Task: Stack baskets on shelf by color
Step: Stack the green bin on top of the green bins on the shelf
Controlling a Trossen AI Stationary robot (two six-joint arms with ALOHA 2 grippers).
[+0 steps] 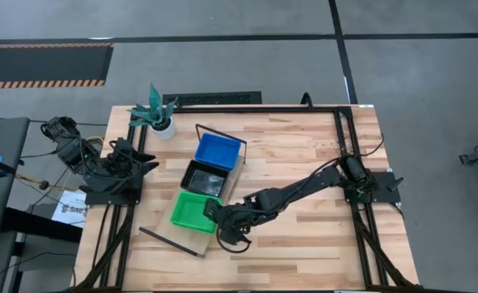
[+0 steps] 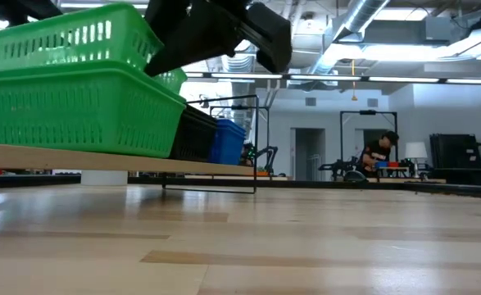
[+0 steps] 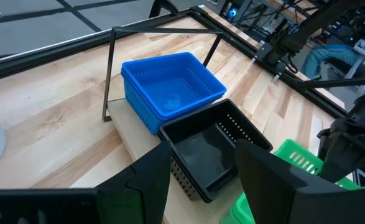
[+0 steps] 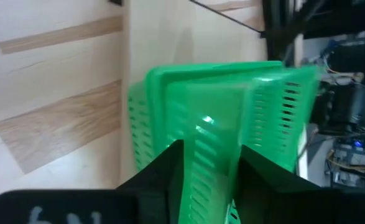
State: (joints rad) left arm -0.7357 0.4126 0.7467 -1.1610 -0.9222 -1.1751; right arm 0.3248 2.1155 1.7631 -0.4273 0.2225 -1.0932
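The light-wood shelf (image 1: pixel 188 237) lies slantwise on the slatted table. On it stand a blue basket (image 1: pixel 219 151), a black basket (image 1: pixel 203 177) and a green basket (image 2: pixel 76 111) in a row. A second green basket (image 2: pixel 68 37) sits tilted over the lower green one. My right gripper (image 1: pixel 213 212) is part open on this upper green basket at its side toward the table's right. My left gripper (image 3: pixel 201 174) waits open near the table's left edge, pointing at the black basket (image 3: pixel 210 152) and touching nothing. My right gripper has one side wall of the upper green basket (image 4: pixel 210 149) between its two open fingers, which straddle the rim. It comes slanting down from the table's right. The basket sits tilted above the lower green basket; I cannot tell whether it still rests in it.
A potted plant in a white pot (image 1: pixel 160 116) stands near the table's far left corner, beside the shelf's far wire frame (image 1: pixel 222 133). Black rails (image 1: pixel 340 138) run along the table's edges. Bare wood lies right of and nearer than the shelf. A person (image 2: pixel 379 152) sits far behind.
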